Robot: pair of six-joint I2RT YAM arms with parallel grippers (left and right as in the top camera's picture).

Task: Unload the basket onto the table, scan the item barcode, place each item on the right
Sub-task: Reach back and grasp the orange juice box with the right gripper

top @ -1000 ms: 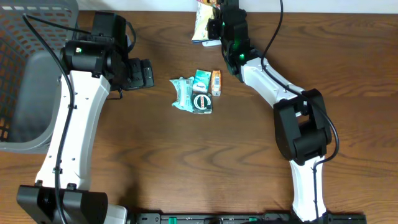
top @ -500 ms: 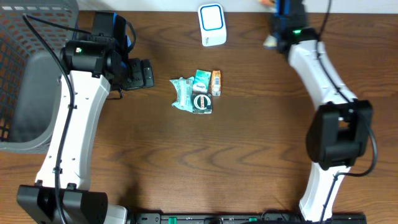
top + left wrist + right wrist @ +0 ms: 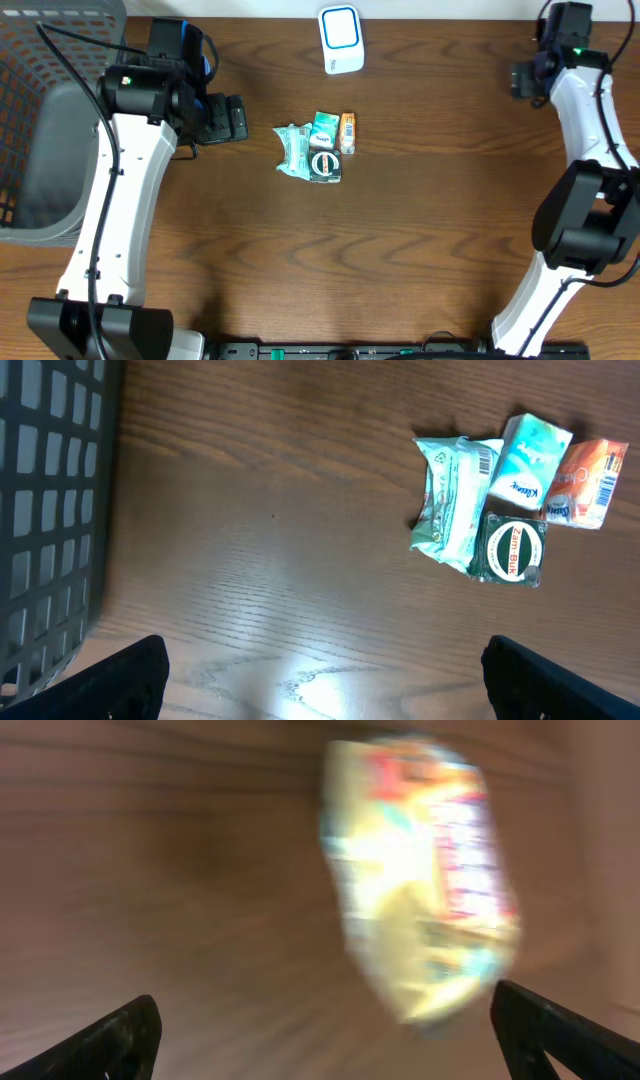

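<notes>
The white and blue scanner (image 3: 340, 39) lies at the table's far edge, near the middle. A yellow snack packet (image 3: 420, 880), the item, shows only in the right wrist view, heavily blurred, ahead of my right gripper (image 3: 325, 1040). That gripper's jaws stand wide apart with nothing between them. No barcode can be read. From overhead, the right gripper (image 3: 522, 78) is at the far right and the packet is hidden. My left gripper (image 3: 228, 118) hovers open over bare wood, left of the pile; in its wrist view the left gripper (image 3: 325, 680) is empty.
A pile sits mid-table: green wipes pack (image 3: 450, 505), teal tissue pack (image 3: 530, 460), orange packet (image 3: 590, 482), square green box (image 3: 512, 550). A grey mesh basket (image 3: 40, 120) fills the far left corner.
The right arm swung from the scanner to the far right of the table carrying the packet, then opened its jaws and let the packet go. The left arm has stayed still.
</notes>
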